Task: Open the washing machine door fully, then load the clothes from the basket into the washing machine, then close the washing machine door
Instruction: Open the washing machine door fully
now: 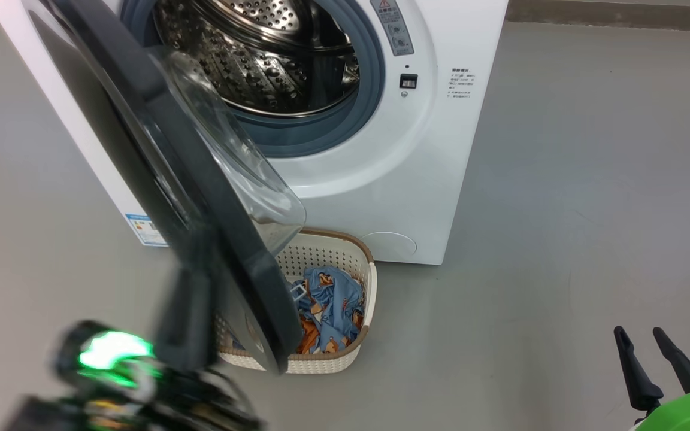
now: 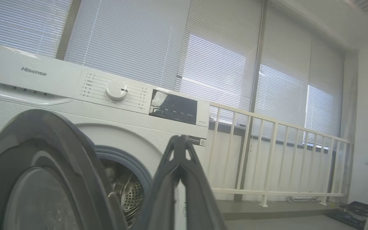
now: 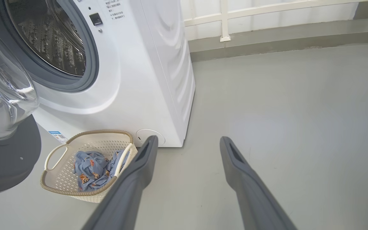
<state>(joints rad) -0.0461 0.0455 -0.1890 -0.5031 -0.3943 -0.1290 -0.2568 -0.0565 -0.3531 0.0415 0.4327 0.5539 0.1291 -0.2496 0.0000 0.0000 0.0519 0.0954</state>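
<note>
My left gripper [image 2: 179, 142] is pressed closed, fingertip against fingertip, with nothing between them; in the head view it is a blur low on my left, just beside the outer face of the door [image 1: 159, 155], and I cannot tell whether it touches. My right gripper [image 3: 188, 141] hangs low on my right with its fingers spread wide and empty, over bare floor [image 1: 560, 209], well apart from everything else. The door stands swung out from the washing machine [image 1: 393, 197] on its left side, its black rim and bulging glass bowl [image 1: 231, 149] hanging between me and the basket [image 1: 369, 266], so the basket's left part is hidden in the head view. The basket sits on the floor just before the machine's front, below the opening, and the clothes [image 1: 333, 299] lie crumpled inside it, blue with orange showing. Behind them a round cover [image 1: 390, 245] is set low in the white front, with a blue label [image 1: 144, 230] at the lower left corner. Higher up, the grey seal [image 1: 375, 78] rings the steel drum [image 1: 261, 54]. A dial [image 2: 116, 90] sits on the panel on top. The floor is smooth, plain grey. Beyond the machine runs a white railing [image 2: 267, 153] before windows covered by blinds [image 2: 216, 70].
</note>
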